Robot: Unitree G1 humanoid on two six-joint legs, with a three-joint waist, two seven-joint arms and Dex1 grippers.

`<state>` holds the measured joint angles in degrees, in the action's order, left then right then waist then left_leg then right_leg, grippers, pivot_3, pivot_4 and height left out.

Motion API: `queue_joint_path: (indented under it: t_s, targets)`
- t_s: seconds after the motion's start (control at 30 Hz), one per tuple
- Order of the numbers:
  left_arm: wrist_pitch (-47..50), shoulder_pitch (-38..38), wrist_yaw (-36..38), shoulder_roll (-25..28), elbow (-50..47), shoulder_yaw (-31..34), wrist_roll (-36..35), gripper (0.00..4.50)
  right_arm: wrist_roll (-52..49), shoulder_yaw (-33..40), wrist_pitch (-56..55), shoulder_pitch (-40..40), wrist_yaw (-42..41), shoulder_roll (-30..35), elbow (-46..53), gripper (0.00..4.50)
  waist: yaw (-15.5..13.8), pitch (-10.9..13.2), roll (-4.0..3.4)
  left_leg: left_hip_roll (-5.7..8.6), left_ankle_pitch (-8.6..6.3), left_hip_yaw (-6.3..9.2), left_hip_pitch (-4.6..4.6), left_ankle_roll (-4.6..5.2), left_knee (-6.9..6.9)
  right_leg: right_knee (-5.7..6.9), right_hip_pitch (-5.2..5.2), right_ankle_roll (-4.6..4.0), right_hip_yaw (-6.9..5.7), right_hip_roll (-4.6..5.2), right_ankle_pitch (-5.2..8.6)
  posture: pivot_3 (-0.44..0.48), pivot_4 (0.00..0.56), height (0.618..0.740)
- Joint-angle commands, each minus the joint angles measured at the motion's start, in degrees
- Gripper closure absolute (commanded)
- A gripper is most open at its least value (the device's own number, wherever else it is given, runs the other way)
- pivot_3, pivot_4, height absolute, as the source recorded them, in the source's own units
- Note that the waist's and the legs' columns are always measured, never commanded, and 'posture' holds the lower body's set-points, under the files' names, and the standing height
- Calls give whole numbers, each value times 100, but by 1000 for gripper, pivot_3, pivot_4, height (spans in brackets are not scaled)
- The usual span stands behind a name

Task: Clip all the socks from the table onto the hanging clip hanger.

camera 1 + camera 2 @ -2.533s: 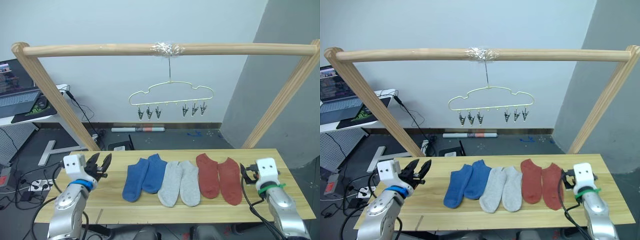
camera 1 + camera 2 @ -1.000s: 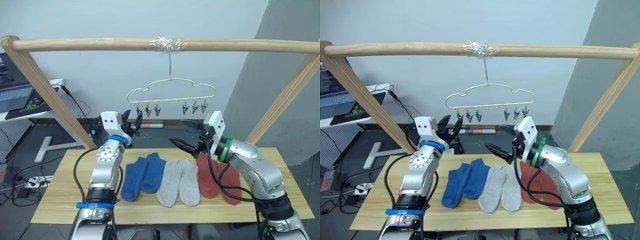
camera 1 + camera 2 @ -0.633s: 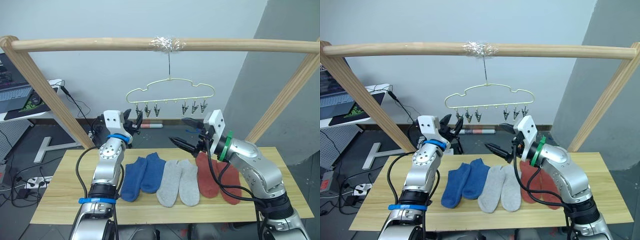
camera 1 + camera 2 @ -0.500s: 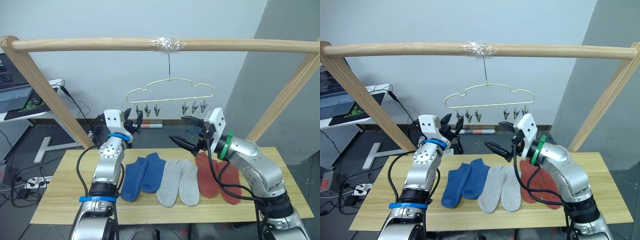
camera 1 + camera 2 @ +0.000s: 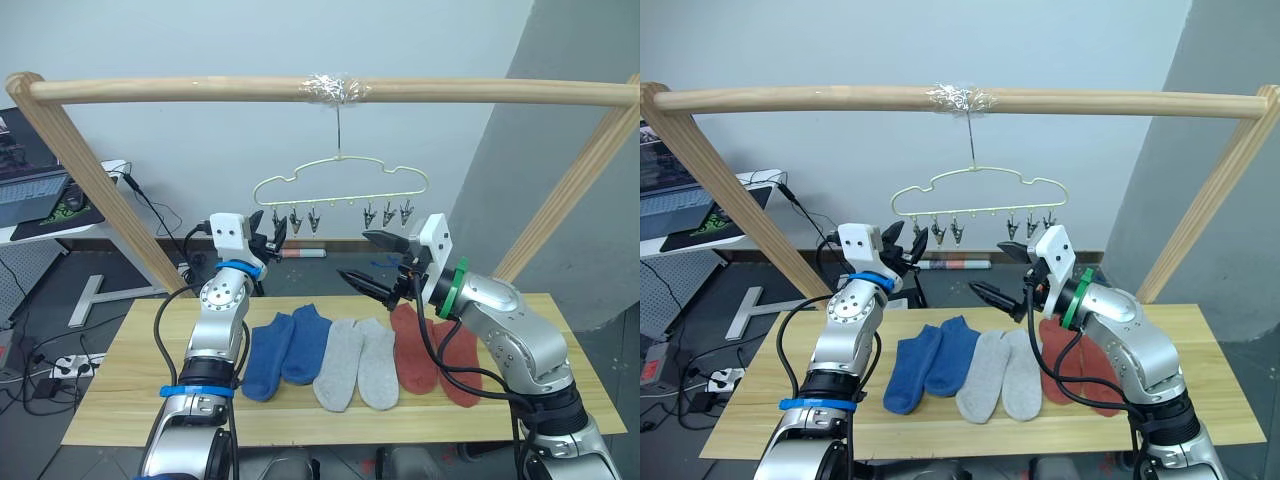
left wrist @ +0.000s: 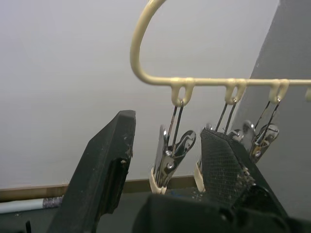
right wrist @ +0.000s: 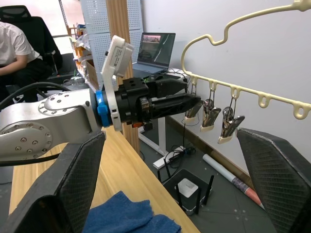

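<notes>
Three pairs of socks lie side by side on the table point(image 5: 120, 395): blue socks point(image 5: 288, 350), grey socks point(image 5: 357, 365) and rust red socks point(image 5: 437, 350). The pale clip hanger point(image 5: 340, 184) hangs from the beam, with three clips at its left and three at its right. My left gripper point(image 5: 267, 232) is raised and open. Its fingers straddle the leftmost clip point(image 6: 169, 162) without pinching it. My right gripper point(image 5: 368, 262) is open and empty in the air, below the right clips and above the grey and red socks.
A thick wooden beam point(image 5: 330, 90) on slanted posts point(image 5: 90, 195) spans the table. A desk with a laptop point(image 5: 35, 190) stands at the far left. A seated person point(image 7: 14, 48) is behind it. Cables lie on the floor.
Both arms rose from the table's ends to hanger height. Over the last second the left gripper edged closer to the left clips; the right gripper barely moved.
</notes>
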<state>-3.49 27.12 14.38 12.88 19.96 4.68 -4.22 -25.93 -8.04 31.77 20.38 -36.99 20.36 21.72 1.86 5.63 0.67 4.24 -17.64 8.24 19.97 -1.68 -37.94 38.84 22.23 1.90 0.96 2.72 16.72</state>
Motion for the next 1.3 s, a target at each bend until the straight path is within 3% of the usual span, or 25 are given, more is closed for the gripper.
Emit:
queue_joint_path:
  t_s: [0.03, 0.77, 1.3]
  targets:
    - [-160, 119, -4, 36, -53, -25, 52, 2042, -71, 112, -29, 98, 26, 13, 230, 0, 0, 1, 1, 0, 0, 1, -2, 0, -1, 5, 0, 0, -1, 0, 0, -91, 98, 740]
    - [-110, 129, -60, 56, -24, -10, 128, 2042, -116, 116, 66, 18, 129, -18, 360, 0, 2, 47, 17, -1, 1, 8, -1, -1, -1, 7, 2, -1, -5, 0, -2, -93, 133, 740]
    - [-137, 257, -51, 36, -111, -6, 97, 2042, -167, 171, 179, 34, 261, -52, 416, 0, 1, 310, 29, -1, 0, 7, 5, 0, 1, 3, 5, -1, -8, 4, -2, -87, 173, 740]
